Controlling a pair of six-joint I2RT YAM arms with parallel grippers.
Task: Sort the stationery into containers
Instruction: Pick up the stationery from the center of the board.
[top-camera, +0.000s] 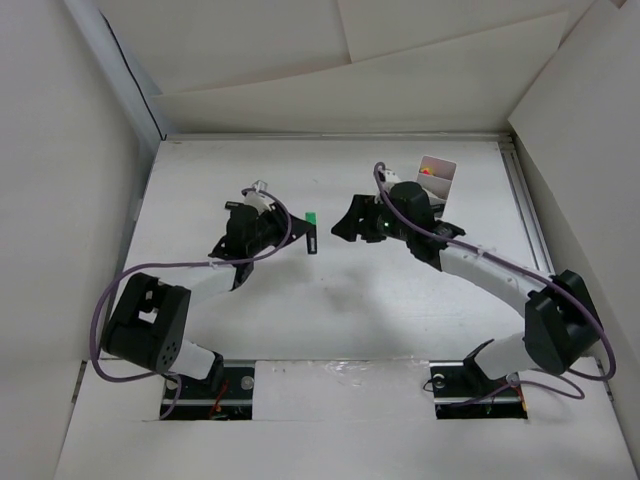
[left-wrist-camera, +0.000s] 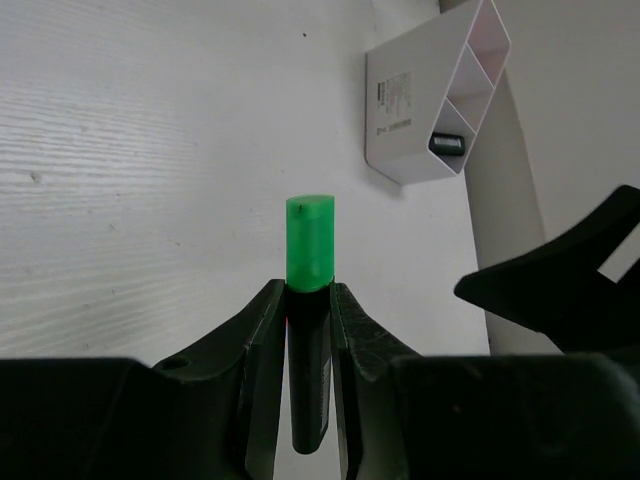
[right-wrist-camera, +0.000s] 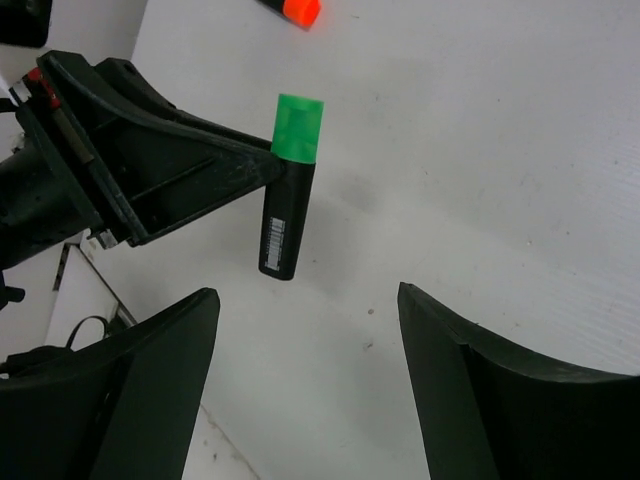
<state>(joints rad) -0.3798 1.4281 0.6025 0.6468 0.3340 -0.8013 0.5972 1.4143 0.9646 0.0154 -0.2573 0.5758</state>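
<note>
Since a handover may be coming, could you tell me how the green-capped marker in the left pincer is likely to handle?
The green-capped marker looks rigid: it juts straight from the left pincer without sagging. Its smooth plastic body could slip or pivot in the pinch. Small and plastic, it is probably light.

Left tool pinching marker; right tool spread wide; both arms extended.

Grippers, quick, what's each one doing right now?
Left gripper: closed on the green-capped marker.
Right gripper: open, holding nothing.
</note>
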